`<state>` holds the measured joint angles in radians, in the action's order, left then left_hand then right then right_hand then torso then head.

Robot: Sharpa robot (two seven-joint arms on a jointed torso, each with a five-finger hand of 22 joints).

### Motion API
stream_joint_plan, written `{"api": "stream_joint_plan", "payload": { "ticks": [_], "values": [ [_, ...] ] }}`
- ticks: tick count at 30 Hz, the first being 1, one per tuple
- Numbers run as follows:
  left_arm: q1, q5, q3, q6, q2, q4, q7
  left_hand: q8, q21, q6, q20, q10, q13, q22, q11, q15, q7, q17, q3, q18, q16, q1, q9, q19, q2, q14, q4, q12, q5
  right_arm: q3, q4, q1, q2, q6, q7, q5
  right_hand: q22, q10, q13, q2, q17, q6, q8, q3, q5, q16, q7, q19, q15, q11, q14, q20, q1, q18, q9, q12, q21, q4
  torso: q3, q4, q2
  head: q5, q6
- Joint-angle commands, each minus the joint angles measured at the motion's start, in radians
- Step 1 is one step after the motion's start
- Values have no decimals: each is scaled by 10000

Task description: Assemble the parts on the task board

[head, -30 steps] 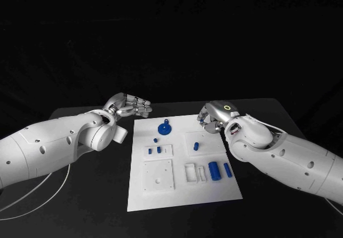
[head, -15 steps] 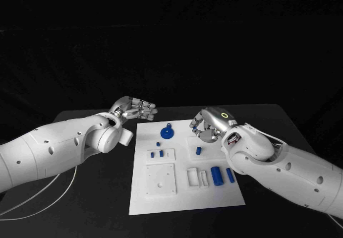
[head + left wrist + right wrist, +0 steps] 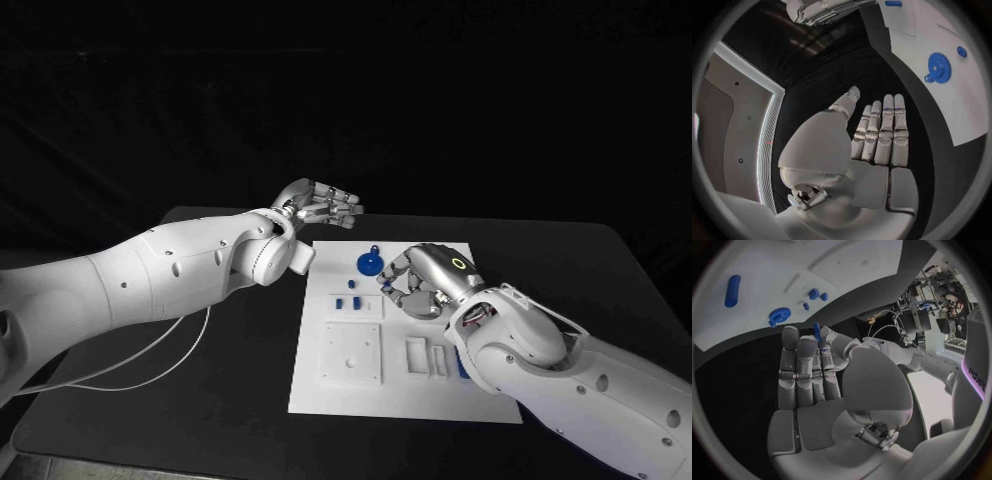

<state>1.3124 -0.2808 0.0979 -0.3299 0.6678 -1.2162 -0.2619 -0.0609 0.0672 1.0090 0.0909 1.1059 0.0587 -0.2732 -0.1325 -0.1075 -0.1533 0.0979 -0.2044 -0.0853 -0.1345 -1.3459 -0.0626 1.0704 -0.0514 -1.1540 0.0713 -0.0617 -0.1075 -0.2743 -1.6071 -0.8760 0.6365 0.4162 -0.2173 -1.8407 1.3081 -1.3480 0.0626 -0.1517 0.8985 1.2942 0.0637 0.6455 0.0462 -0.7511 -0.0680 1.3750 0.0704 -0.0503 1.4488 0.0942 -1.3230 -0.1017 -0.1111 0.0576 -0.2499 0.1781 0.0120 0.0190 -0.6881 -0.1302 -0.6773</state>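
The white task board [image 3: 364, 396] lies in the middle of the black table. On it are a blue gear [image 3: 371, 264] at the far end and small blue pieces [image 3: 346, 300] in a raised block. My right hand [image 3: 420, 281] hovers over the board's middle, just right of the gear. In the right wrist view it pinches a small blue pin [image 3: 817, 331] between thumb and a fingertip, with the gear [image 3: 779, 316] and a blue cylinder [image 3: 732, 290] beyond. My left hand [image 3: 320, 205] hangs off the board's far left corner, its fingers [image 3: 882, 132] held straight and side by side, holding nothing.
White raised blocks [image 3: 353, 352] and a slotted holder [image 3: 418, 355] stand on the board's near half. A white cable [image 3: 144, 370] lies on the table under my left arm. Bare black table [image 3: 606, 260] surrounds the board.
The camera has shifted. My right hand has come from the board's far right corner towards me, over the spot where the small blue pin stood. The left hand keeps its place.
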Motion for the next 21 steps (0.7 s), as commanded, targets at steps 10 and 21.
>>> {"api": "stream_joint_plan", "payload": {
  "ticks": [10,21],
  "values": [
    [-7,218,-8,-57,-387,310,-377,-28,63,-73,13,-51,8,143,-21,-25,12,-16,1,140,-21,32,1,60,112,49,34,28,-82,123,187,529,-331,-137,366,44,195,-516,7,98,29,70,7,-89,23,33,-15,10,14,371,35,8,-37,-136,-6,30,17,88,-79,-142,132,-724,-249],
    [-8,121,-7,-149,-548,327,-394,-27,59,-127,44,-99,9,251,-42,-66,-7,-40,2,141,48,27,2,21,76,143,27,28,-88,233,599,804,-519,-166,437,22,195,-516,9,120,30,71,8,-105,26,41,-16,11,12,370,32,2,-12,-140,-11,31,29,134,-90,-158,110,-897,-379]
  ]
}}
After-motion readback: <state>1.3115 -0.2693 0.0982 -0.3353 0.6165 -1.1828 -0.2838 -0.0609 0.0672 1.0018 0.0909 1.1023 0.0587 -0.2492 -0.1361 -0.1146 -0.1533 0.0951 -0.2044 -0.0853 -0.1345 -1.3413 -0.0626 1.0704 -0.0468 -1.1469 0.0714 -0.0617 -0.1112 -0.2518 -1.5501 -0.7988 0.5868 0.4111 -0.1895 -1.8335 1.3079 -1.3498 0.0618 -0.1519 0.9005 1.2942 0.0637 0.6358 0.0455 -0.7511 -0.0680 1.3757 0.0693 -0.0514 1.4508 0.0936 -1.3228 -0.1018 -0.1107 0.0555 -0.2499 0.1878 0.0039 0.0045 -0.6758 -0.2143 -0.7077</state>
